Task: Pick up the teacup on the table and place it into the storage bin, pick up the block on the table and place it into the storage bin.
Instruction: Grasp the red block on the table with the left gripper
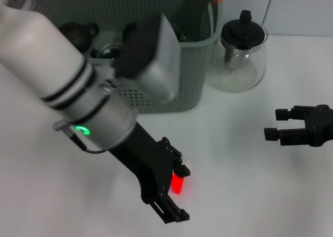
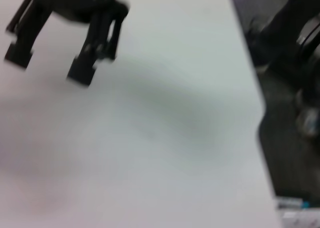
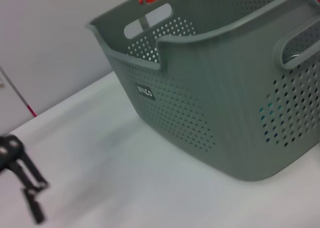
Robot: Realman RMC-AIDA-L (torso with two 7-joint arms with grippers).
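Left hand (image 1: pixel 174 192) angled down over red block (image 1: pixel 178 185); fingers apart.

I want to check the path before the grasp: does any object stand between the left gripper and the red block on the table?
Nothing visible does. The left gripper is still well above the table, over the red block, partly covering it from the head view.
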